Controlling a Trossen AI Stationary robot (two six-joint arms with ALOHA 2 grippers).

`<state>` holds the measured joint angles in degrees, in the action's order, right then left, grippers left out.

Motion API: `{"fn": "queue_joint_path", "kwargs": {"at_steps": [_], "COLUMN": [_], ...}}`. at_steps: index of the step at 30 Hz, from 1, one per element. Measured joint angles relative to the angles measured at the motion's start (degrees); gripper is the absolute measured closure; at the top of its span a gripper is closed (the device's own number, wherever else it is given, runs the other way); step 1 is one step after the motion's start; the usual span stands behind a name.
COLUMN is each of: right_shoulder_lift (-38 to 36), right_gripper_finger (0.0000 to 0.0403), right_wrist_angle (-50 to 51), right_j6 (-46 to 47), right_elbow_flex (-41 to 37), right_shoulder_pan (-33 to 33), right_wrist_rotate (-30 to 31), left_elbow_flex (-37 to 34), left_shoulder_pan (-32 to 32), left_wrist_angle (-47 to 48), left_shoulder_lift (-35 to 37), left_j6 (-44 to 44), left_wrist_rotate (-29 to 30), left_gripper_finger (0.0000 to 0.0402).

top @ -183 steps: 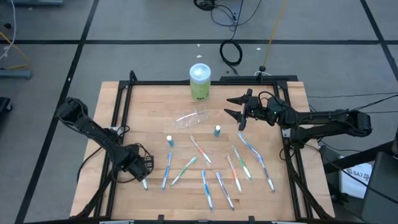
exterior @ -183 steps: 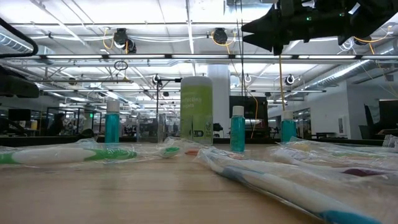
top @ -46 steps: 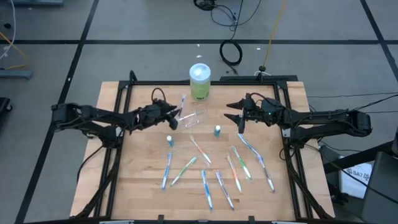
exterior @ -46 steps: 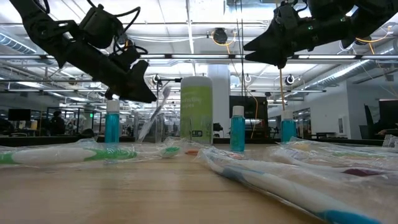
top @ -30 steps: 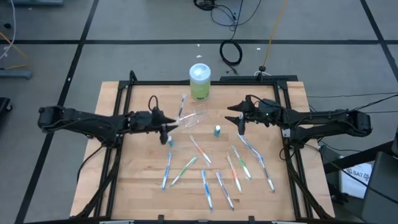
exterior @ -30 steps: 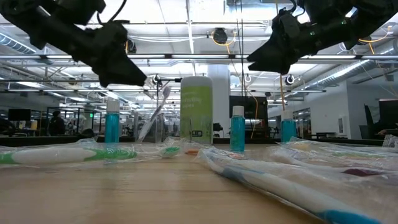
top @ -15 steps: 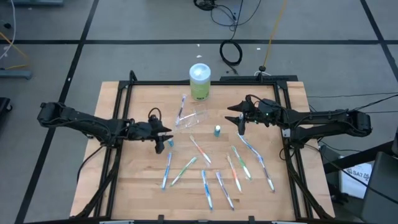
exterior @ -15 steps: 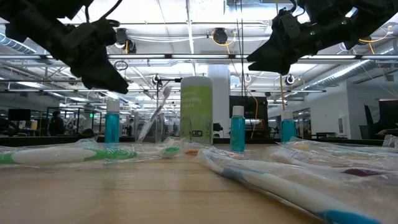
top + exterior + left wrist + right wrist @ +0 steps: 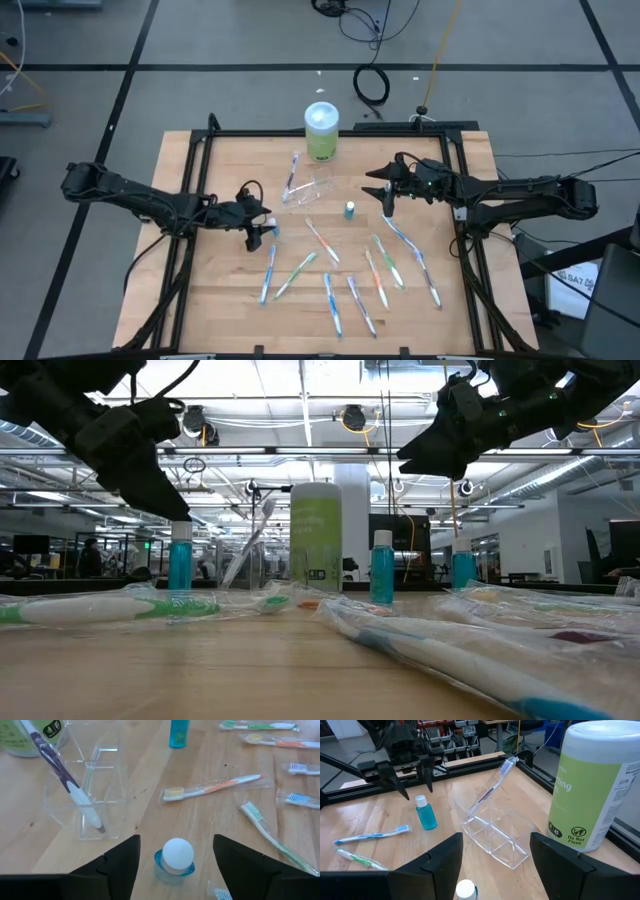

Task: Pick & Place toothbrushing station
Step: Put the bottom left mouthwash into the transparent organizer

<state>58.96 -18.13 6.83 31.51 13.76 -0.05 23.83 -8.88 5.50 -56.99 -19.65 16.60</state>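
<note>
A clear plastic cup (image 9: 316,184) sits at the table's far middle with one purple-and-white toothbrush (image 9: 60,767) leaning inside it. Several wrapped toothbrushes (image 9: 330,275) lie flat across the near half. Three small teal tubes with white caps stand upright. My left gripper (image 9: 262,231) hangs open just above the left tube (image 9: 175,856), a finger on either side without touching it. My right gripper (image 9: 386,196) hovers open above and to the right of the middle tube (image 9: 349,210), whose cap (image 9: 466,890) shows between its fingers.
A tall green container with a pale lid (image 9: 321,130) stands right behind the cup near the far edge. Black frame rails (image 9: 196,190) run along the table's left, right and far sides. Bare wood lies at the near left (image 9: 215,300).
My left gripper has drawn back from the clear cup toward the table's near-left and sunk a little, coming over the left tube. The toothbrush stays leaning in the cup.
</note>
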Motion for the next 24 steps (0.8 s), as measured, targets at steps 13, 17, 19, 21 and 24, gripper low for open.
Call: {"fn": "queue_joint_path", "kwargs": {"at_steps": [13,17,19,21,24], "right_shoulder_lift": [0.0,0.0,0.0,0.0,0.0], "right_gripper_finger": [0.0179,0.0179,0.0179,0.0179,0.0179], "right_wrist_angle": [-0.2,-0.3,-0.4,-0.4,-0.4], "right_j6": [0.0,0.0,0.0,0.0,0.0], "right_elbow_flex": [0.0,0.0,0.0,0.0,0.0], "right_shoulder_pan": [0.0,0.0,0.0,0.0,0.0], "right_wrist_rotate": [0.0,0.0,0.0,0.0,0.0], "left_elbow_flex": [0.0,0.0,0.0,0.0,0.0], "left_shoulder_pan": [0.0,0.0,0.0,0.0,0.0], "left_wrist_angle": [-4.3,-5.0,-4.3,-4.1,-4.1], "left_shoulder_lift": [-8.1,-8.1,-8.1,-8.1,-8.1], "left_j6": [0.8,1.1,1.0,0.9,0.9], "left_wrist_rotate": [0.0,0.0,0.0,0.0,0.0], "left_gripper_finger": [0.0179,0.0199,0.0208,0.0219,0.0237]}}
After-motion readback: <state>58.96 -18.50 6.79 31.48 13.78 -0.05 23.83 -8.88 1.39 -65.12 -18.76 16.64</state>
